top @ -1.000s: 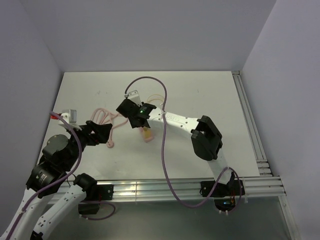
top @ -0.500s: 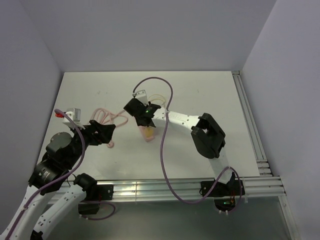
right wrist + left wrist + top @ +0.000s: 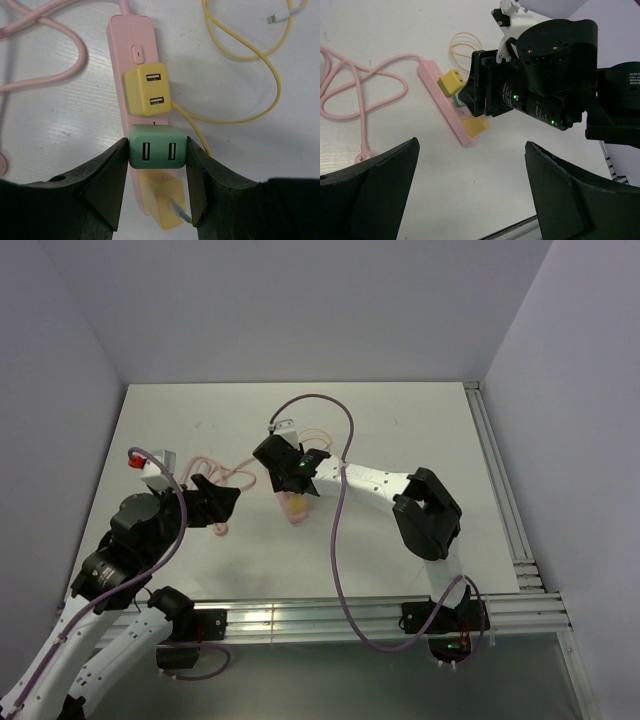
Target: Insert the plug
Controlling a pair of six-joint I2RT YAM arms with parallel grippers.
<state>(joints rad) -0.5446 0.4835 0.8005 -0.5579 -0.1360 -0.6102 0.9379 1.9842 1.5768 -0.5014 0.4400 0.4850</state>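
Both arms are built of white link tubes (image 3: 370, 480) and bulky black joint housings (image 3: 428, 520); a purple cable (image 3: 315, 396) trails along each; small green lights (image 3: 514, 97) glow on the right wrist's black casing. The left gripper (image 3: 471, 145) and right gripper (image 3: 157, 150) carry matte black, wedge-shaped fingers (image 3: 107, 180); a white bracket (image 3: 284, 425) tops the right wrist.

Diffuse, even light from overhead. We find the white desk (image 3: 400, 440) bright, with soft, faint shadows under the arms and a bright reflection on the metal rail (image 3: 300, 615) at its near edge. In the wrist views, the left pincer (image 3: 471, 145) and right pincer (image 3: 157, 150) appear as dark, underexposed, slightly soft masses. The desk surface beyond them is sharp.
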